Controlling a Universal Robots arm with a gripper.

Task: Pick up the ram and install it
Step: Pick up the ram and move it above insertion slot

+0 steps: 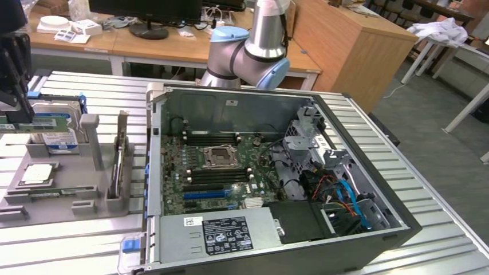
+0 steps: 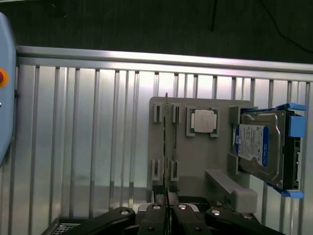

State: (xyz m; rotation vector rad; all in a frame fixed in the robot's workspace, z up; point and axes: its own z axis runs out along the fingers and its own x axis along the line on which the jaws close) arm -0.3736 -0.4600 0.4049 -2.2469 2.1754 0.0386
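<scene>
The ram (image 1: 40, 122) is a thin green stick hanging level above the grey holder tray (image 1: 65, 192) at the exterior view's left. My gripper (image 1: 17, 112) is shut on it from above. In the wrist view the ram (image 2: 166, 147) shows edge-on as a thin line running out from my gripper (image 2: 166, 209), whose black fingers (image 2: 152, 215) press on both its sides. It lies in line with the tray's slot posts (image 2: 157, 113). The open computer case (image 1: 367, 229) lies at the exterior view's right, and the motherboard's dark memory slots (image 1: 216, 138) sit beside the processor socket (image 1: 220, 154).
A silver blue-labelled hard drive (image 1: 59, 129) stands upright in the tray just behind the ram. A square silver processor chip (image 1: 36, 173) lies flat on the tray. A tall grey bracket (image 1: 121, 154) stands on the tray, toward the case. Cables and a drive cage (image 1: 313, 137) crowd the case's right half.
</scene>
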